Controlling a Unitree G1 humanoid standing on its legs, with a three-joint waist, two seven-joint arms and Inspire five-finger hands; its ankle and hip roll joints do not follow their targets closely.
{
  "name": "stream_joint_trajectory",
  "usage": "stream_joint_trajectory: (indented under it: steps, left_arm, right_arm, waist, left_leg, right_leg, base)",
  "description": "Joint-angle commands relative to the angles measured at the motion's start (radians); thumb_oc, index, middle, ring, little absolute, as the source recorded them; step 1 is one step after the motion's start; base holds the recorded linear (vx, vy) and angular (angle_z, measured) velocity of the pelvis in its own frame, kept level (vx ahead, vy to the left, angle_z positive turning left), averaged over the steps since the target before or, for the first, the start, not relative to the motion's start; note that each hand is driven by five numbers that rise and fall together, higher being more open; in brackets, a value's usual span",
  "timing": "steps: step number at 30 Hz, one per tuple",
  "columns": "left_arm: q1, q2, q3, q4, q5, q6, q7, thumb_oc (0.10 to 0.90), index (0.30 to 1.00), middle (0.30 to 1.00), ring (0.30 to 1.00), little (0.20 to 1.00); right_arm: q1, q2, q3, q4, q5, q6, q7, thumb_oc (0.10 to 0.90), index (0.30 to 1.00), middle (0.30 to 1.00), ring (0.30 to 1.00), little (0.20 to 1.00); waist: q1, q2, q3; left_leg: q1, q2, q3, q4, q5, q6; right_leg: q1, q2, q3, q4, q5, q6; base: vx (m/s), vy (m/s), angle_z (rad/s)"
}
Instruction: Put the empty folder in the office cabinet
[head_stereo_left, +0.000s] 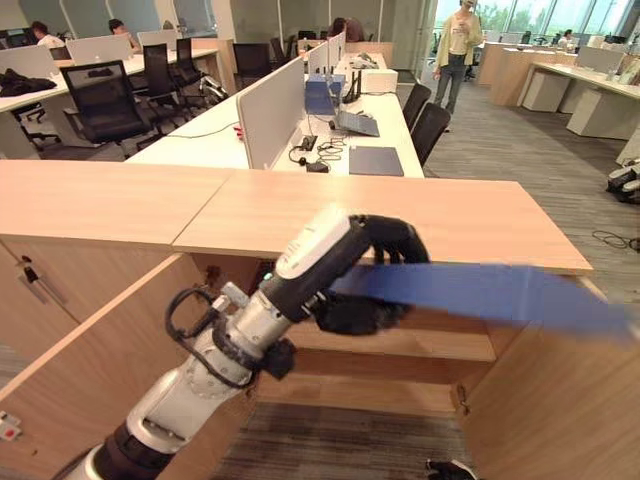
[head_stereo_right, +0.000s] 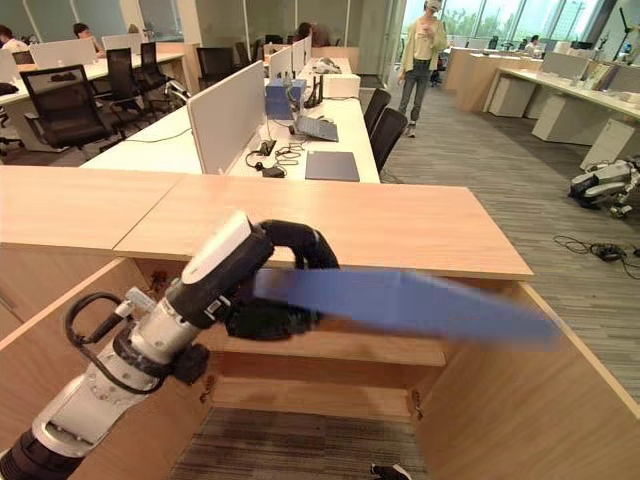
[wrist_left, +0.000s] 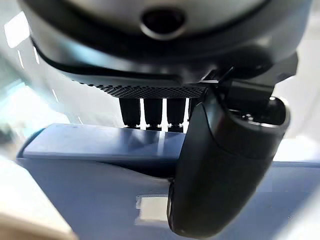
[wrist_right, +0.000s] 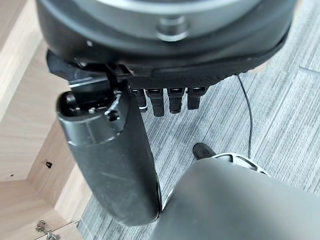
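My left hand (head_stereo_left: 372, 272) is shut on one end of a flat blue folder (head_stereo_left: 485, 292), thumb below and fingers curled over its top edge. The folder juts out level to the right, in front of the wooden office cabinet and a little higher than its top. Up close the left wrist view shows the thumb (wrist_left: 220, 165) pressed against the blue folder (wrist_left: 85, 180). In its own wrist view my right hand (wrist_right: 165, 45) hangs low over grey carpet beside the cabinet's base, fingers relaxed and holding nothing.
Both cabinet doors stand open, the left door (head_stereo_left: 90, 370) and the right door (head_stereo_left: 560, 400) flanking the opening. Behind the cabinet are white desks with dividers (head_stereo_left: 270, 110), a laptop and office chairs. A person (head_stereo_left: 458, 50) stands in the aisle at the back right.
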Motion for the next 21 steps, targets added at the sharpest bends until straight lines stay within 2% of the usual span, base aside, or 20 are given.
stream_joint_trajectory:
  steps: [1, 2, 4, 6, 7, 8, 9, 10, 12, 15, 16, 21]
  left_arm:
    - [-0.149, -0.015, 0.090, -0.052, -0.167, -0.024, 0.036, 0.400, 0.300, 0.300, 0.300, 0.300]
    - [-0.158, -0.015, 0.078, -0.047, -0.188, -0.027, 0.032, 0.400, 0.300, 0.300, 0.300, 0.300]
    - [-0.168, -0.016, 0.064, -0.053, -0.329, -0.002, -0.027, 0.400, 0.300, 0.300, 0.300, 0.300]
    - [-0.124, -0.060, 0.037, -0.015, -0.543, 0.046, -0.076, 0.400, 0.300, 0.300, 0.300, 0.300]
    - [-0.090, -0.076, 0.003, 0.030, -0.567, 0.079, -0.098, 0.400, 0.300, 0.300, 0.300, 0.300]
    - [-0.075, -0.067, -0.011, 0.048, -0.554, 0.091, -0.106, 0.400, 0.300, 0.300, 0.300, 0.300]
    - [-0.014, -0.005, -0.018, 0.136, -0.432, 0.123, -0.126, 0.400, 0.300, 0.300, 0.300, 0.300]
    - [-0.014, -0.005, -0.018, 0.136, -0.432, 0.123, -0.126, 0.400, 0.300, 0.300, 0.300, 0.300]
    - [0.050, 0.071, 0.018, 0.168, -0.316, 0.119, -0.139, 0.400, 0.300, 0.300, 0.300, 0.300]
    - [0.086, 0.091, 0.037, 0.194, -0.257, 0.117, -0.135, 0.400, 0.300, 0.300, 0.300, 0.300]
    - [0.131, 0.116, 0.064, 0.229, -0.190, 0.115, -0.128, 0.400, 0.300, 0.300, 0.300, 0.300]
    - [0.190, 0.132, 0.089, 0.269, -0.160, 0.128, -0.138, 0.400, 0.300, 0.300, 0.300, 0.300]
  right_arm:
    - [0.026, 0.053, 0.063, 0.061, 0.016, 0.010, 0.035, 0.800, 0.900, 0.900, 0.900, 0.900]
    - [0.037, 0.044, 0.071, 0.048, 0.006, 0.006, 0.037, 0.800, 0.900, 0.900, 0.900, 0.900]
    - [0.042, 0.039, 0.066, 0.053, 0.009, 0.003, 0.042, 0.800, 0.900, 0.900, 0.900, 0.900]
    - [0.036, 0.039, 0.068, 0.060, -0.007, 0.013, 0.051, 0.800, 0.900, 0.900, 0.900, 0.900]
    - [0.024, 0.053, 0.067, 0.068, -0.006, 0.009, 0.054, 0.800, 0.900, 0.900, 0.900, 0.900]
    - [0.017, 0.057, 0.063, 0.070, -0.006, 0.011, 0.058, 0.800, 0.900, 0.900, 0.900, 0.900]
    - [0.024, 0.058, 0.051, 0.075, -0.002, 0.008, 0.067, 0.800, 0.900, 0.900, 0.900, 0.900]
    - [0.024, 0.058, 0.051, 0.075, -0.002, 0.008, 0.067, 0.800, 0.900, 0.900, 0.900, 0.900]
    - [0.015, 0.053, 0.024, 0.072, 0.037, 0.005, 0.070, 0.800, 0.900, 0.900, 0.900, 0.900]
    - [0.005, 0.050, 0.012, 0.058, 0.075, -0.001, 0.068, 0.800, 0.900, 0.900, 0.900, 0.900]
    - [-0.021, 0.038, 0.010, 0.010, 0.092, -0.009, 0.059, 0.800, 0.900, 0.900, 0.900, 0.900]
    - [-0.053, 0.023, 0.022, -0.050, 0.119, -0.014, 0.052, 0.800, 0.900, 0.900, 0.900, 0.900]
  waist:
    - [0.003, -0.034, 0.024]
    - [0.001, -0.036, 0.028]
    - [-0.003, -0.034, 0.031]
    - [-0.005, -0.033, 0.036]
    - [-0.005, -0.032, 0.036]
    - [-0.004, -0.032, 0.035]
    - [-0.002, -0.028, 0.034]
    - [-0.002, -0.029, 0.033]
    - [0.003, -0.026, 0.030]
    - [0.006, -0.025, 0.029]
    - [0.015, -0.022, 0.031]
    - [0.020, -0.021, 0.023]
  left_leg:
    - [0.010, -0.022, 0.017, -0.003, -0.059, -0.011]
    - [0.009, -0.022, 0.017, -0.003, -0.059, -0.012]
    - [0.007, -0.022, 0.018, -0.003, -0.058, -0.012]
    - [0.008, -0.021, 0.021, -0.003, -0.058, -0.012]
    - [0.008, -0.020, 0.022, -0.003, -0.059, -0.009]
    - [0.008, -0.019, 0.024, -0.003, -0.060, -0.009]
    - [0.012, -0.018, 0.027, -0.003, -0.062, -0.008]
    - [0.011, -0.018, 0.027, -0.003, -0.062, -0.008]
    - [0.014, -0.018, 0.027, -0.003, -0.063, -0.008]
    - [0.016, -0.017, 0.027, -0.003, -0.063, -0.008]
    - [0.021, -0.015, 0.028, -0.003, -0.067, -0.008]
    - [0.017, -0.018, 0.029, -0.003, -0.062, -0.006]
  right_leg:
    - [0.040, 0.005, 0.014, 0.000, -0.054, 0.066]
    - [0.041, 0.005, 0.014, 0.000, -0.054, 0.065]
    - [0.037, 0.005, 0.014, 0.000, -0.053, 0.067]
    - [0.036, 0.004, 0.016, 0.000, -0.051, 0.065]
    - [0.034, 0.004, 0.020, 0.000, -0.050, 0.064]
    - [0.034, 0.005, 0.023, 0.000, -0.050, 0.063]
    - [0.037, 0.007, 0.030, 0.000, -0.053, 0.063]
    - [0.036, 0.007, 0.030, 0.000, -0.052, 0.063]
    - [0.037, 0.008, 0.031, 0.000, -0.055, 0.064]
    - [0.039, 0.008, 0.035, 0.000, -0.055, 0.065]
    - [0.043, 0.010, 0.037, 0.000, -0.058, 0.065]
    - [0.039, 0.007, 0.039, 0.000, -0.054, 0.065]
  base:
    - [0.00, 0.000, 0.00]
    - [0.00, 0.000, 0.00]
    - [-0.01, 0.005, 0.05]
    - [-0.01, -0.001, 0.06]
    - [0.00, 0.000, 0.00]
    - [0.00, 0.000, 0.00]
    - [0.00, 0.000, 0.00]
    - [0.03, 0.009, -0.02]
    - [0.03, 0.005, -0.08]
    - [0.01, 0.002, -0.04]
    - [0.01, 0.013, 0.06]
    - [0.00, 0.003, 0.03]
